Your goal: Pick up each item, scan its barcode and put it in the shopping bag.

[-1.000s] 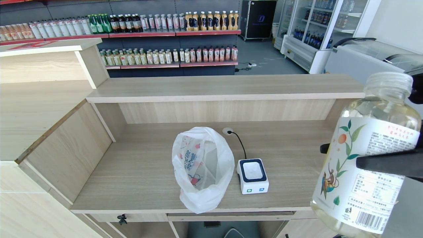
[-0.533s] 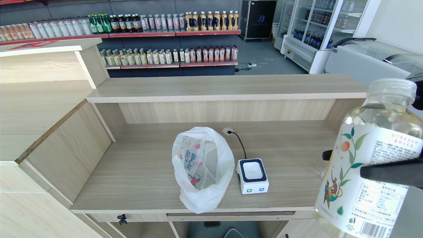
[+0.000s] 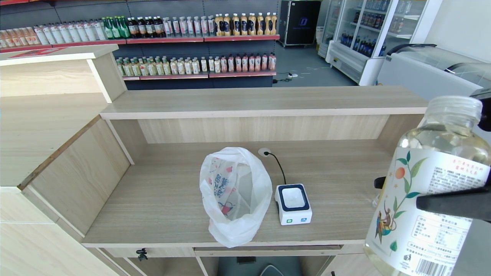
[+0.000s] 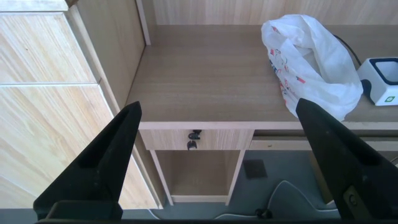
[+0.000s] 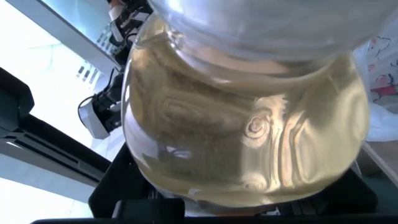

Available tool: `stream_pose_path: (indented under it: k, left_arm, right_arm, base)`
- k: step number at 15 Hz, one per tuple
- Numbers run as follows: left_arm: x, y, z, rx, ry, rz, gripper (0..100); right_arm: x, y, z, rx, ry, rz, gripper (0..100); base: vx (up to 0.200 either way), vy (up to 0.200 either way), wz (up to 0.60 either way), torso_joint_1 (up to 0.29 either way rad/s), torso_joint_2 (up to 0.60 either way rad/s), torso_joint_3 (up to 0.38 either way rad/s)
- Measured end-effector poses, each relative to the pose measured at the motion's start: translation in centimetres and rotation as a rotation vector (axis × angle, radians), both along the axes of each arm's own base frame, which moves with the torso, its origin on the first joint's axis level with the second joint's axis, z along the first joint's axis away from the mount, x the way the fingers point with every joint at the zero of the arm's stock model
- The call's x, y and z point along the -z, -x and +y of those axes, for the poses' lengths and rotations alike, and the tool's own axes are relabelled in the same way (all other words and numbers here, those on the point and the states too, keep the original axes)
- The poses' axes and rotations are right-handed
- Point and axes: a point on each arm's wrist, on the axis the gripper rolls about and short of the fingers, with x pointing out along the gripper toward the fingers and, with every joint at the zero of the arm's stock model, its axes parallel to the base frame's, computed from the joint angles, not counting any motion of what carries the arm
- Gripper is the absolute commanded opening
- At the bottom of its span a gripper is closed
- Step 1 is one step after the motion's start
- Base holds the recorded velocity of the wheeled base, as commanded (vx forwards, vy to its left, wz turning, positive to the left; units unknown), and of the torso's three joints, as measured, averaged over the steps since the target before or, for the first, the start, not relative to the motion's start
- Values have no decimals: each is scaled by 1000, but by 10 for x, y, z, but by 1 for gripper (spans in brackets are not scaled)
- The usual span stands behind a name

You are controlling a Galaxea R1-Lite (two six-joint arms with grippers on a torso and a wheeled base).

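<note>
A clear bottle (image 3: 429, 184) of pale liquid, with a white label showing leaves and a barcode, hangs tilted close to the head camera at the right, off the counter's right end. My right gripper (image 3: 416, 191) is shut on it, one black finger (image 3: 452, 202) crossing the label. The bottle's shoulder (image 5: 249, 130) looms large in the right wrist view. A white shopping bag (image 3: 234, 195) stands open mid-counter, and the white scanner (image 3: 292, 203) sits just right of it. My left gripper (image 4: 217, 168) is open in front of the counter's left part, holding nothing.
The wooden counter (image 3: 153, 203) has a raised back ledge (image 3: 261, 101) and a side wall on the left. A black cable (image 3: 277, 165) runs from the scanner to a hole at the back. A drawer with a key (image 4: 194, 138) sits under the front edge.
The bottle in my right gripper has drifted slightly down and to the right. Bag and scanner have not moved.
</note>
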Motion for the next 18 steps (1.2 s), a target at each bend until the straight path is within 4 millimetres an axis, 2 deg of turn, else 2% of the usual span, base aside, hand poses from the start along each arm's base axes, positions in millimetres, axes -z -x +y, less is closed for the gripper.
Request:
stream_pose_path:
  k: [6, 7, 9, 12, 15, 18]
  left_arm:
    - [0, 0, 0, 0, 0, 0, 100]
    - [0, 0, 0, 0, 0, 0, 100]
    - [0, 0, 0, 0, 0, 0, 100]
    - [0, 0, 0, 0, 0, 0, 100]
    - [0, 0, 0, 0, 0, 0, 100]
    - [0, 0, 0, 0, 0, 0, 100]
  right_arm:
    - [1, -3, -4, 35, 7, -35, 0]
    - [2, -6, -6, 78, 22, -88, 0]
    - [11, -24, -13, 254, 130, -312, 0]
    - [33, -58, -44, 461, 376, -586, 0]
    - [57, -83, -79, 490, 614, -838, 0]
    - [72, -92, -111, 500, 785, -967, 0]
  base:
    - [0, 0, 0, 0, 0, 0]
    - [0, 0, 0, 0, 0, 0]
    - [0, 0, 0, 0, 0, 0]
    - [0, 0, 0, 0, 0, 0]
    - [0, 0, 0, 0, 0, 0]
    - [0, 0, 0, 0, 0, 0]
